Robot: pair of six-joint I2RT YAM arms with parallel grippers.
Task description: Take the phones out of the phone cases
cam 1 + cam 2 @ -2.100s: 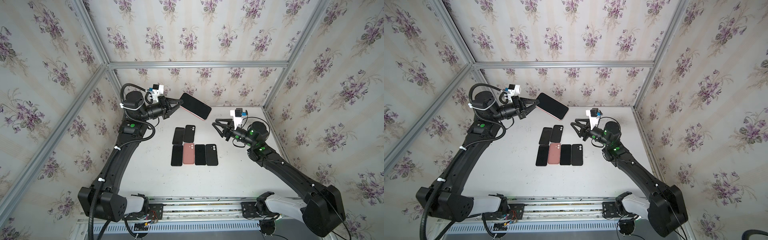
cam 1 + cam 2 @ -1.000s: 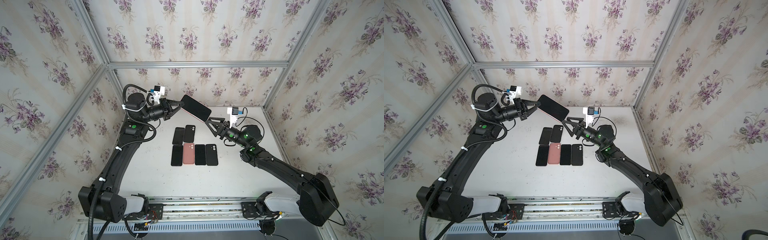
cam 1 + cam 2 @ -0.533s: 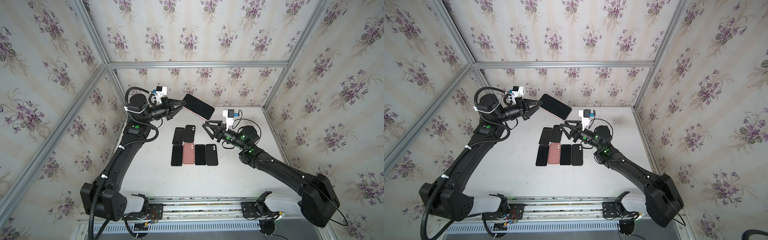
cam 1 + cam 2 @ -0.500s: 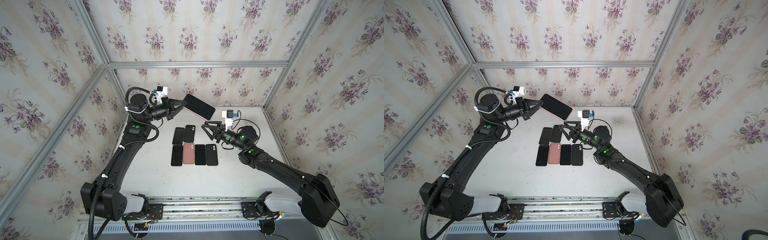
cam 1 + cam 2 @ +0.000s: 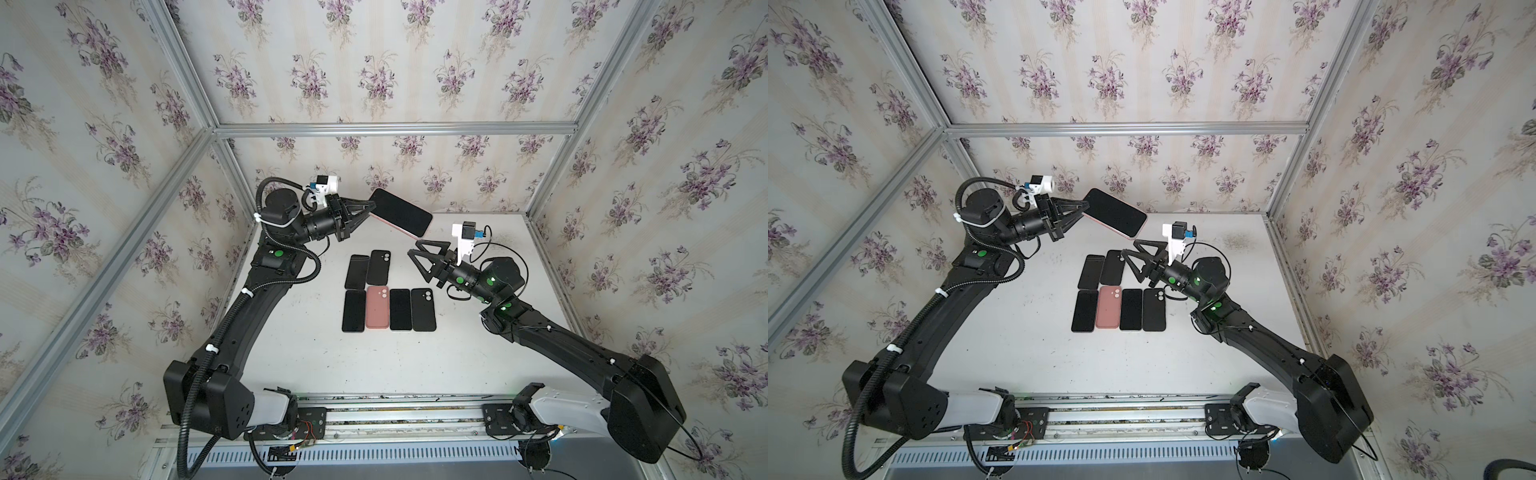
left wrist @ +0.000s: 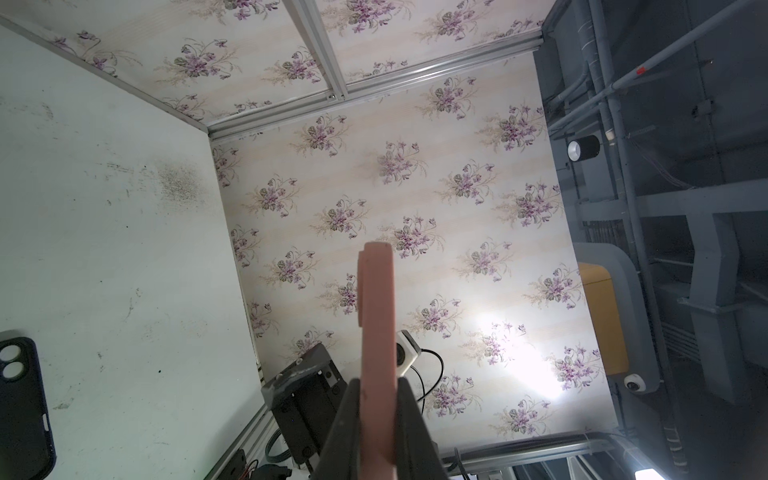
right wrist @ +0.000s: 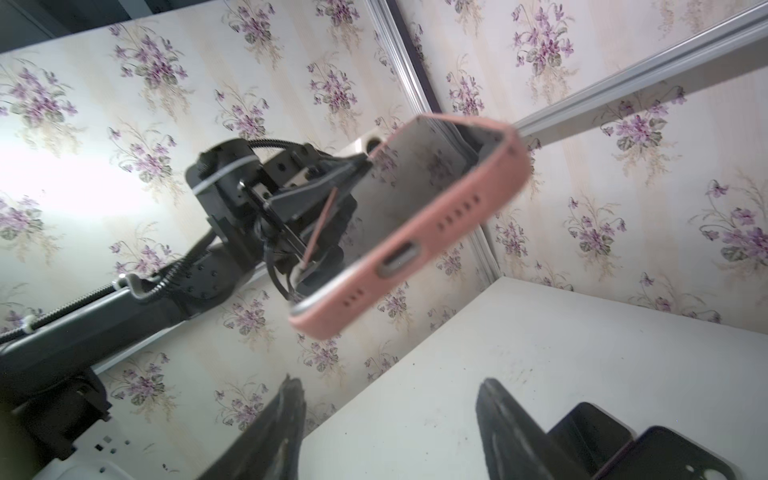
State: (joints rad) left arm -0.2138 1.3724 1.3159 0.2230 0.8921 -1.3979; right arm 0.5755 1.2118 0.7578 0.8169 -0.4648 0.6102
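Above the back of the surface (image 5: 291,357), the phone (image 5: 401,211) in its pink case (image 7: 436,224) is held aloft. One short end is clamped between the closed fingers of the left hand (image 5: 368,210). The other end juts free over the right hand (image 5: 419,247), which sits just below it, apart from the case, with its jaws spread and nothing in them. The left arm reaches out roughly level from a raised elbow. The right forearm slants up off the surface, with the hand tipped toward the phone. Both top views show the dark screen facing up. The left wrist view shows only the case's narrow pink side. The right wrist view shows the port end, with a silver rim showing at one corner.
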